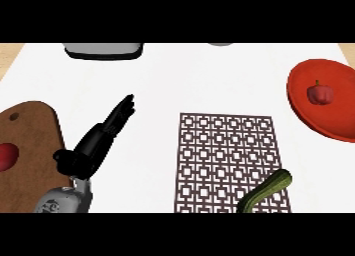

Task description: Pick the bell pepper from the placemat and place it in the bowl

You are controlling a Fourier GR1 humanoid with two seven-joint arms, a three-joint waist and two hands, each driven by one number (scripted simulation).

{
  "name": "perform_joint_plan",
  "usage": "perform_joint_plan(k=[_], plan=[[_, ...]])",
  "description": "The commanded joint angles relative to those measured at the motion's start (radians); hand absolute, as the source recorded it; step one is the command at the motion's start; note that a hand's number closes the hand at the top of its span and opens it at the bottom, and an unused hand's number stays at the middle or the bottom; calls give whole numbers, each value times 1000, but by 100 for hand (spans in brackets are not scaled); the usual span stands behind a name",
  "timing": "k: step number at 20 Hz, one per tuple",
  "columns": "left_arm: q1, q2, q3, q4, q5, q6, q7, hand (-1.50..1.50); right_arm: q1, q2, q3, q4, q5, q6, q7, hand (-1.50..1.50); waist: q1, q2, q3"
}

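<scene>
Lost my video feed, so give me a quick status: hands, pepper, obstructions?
Left hand open, fingers straight, holding nothing. Right hand out of view. Bell pepper sits in the red bowl. Nothing in the way.

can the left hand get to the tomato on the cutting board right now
Probably yes. The left hand hangs open just right of the board, and nothing lies between it and the tomato.

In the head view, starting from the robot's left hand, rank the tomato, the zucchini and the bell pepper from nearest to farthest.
From the left hand:
1. Tomato, on the cutting board at the hand's left.
2. Zucchini, lower right, on the placemat's corner.
3. Bell pepper, far right, in the red bowl.
</scene>
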Motion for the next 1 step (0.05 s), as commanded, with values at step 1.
perform_joint_plan(k=[1], plan=[[1,-10,-5,-10,3,3,9,0,42,-80,-21,24,-21,107,-8,-150,3,-1,1]])
